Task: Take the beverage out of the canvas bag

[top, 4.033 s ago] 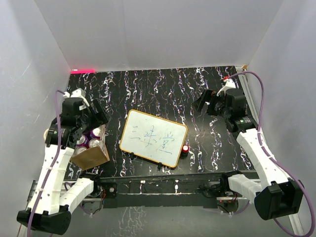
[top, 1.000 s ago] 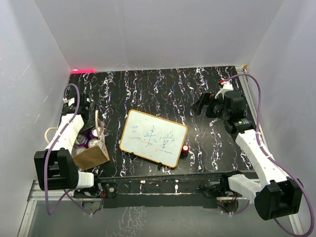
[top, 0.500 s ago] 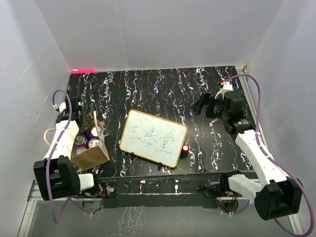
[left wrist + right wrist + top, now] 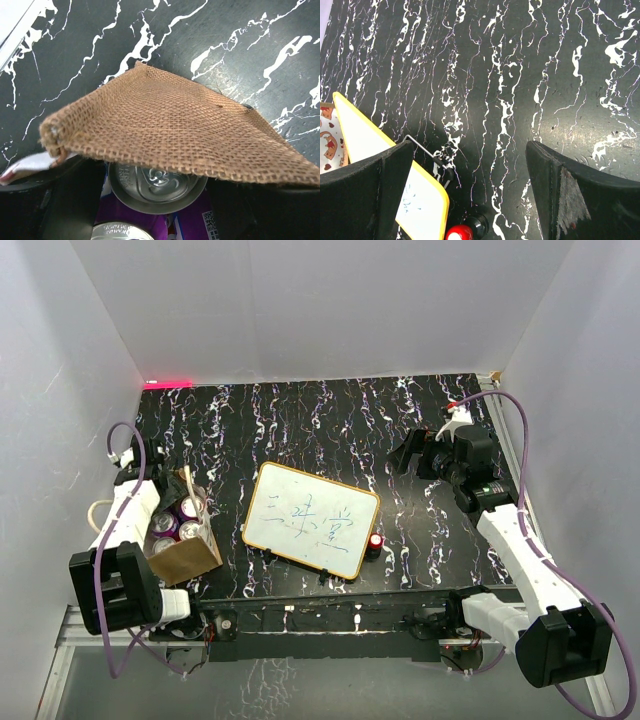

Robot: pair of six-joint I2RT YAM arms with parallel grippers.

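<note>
While bent down into the canvas bag [image 4: 165, 125], the left claw [image 4: 156, 210] flanks a can [image 4: 150, 177], grip unclear.

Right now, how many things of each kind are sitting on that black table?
Canvas bag: 1
Drink cans in the bag: 4, as far as their tops show
Whiteboard: 1
Small red-topped object: 1
Total: 7

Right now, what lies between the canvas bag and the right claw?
The wood-framed white board lies between the canvas bag and right claw, seen in the top view.
</note>
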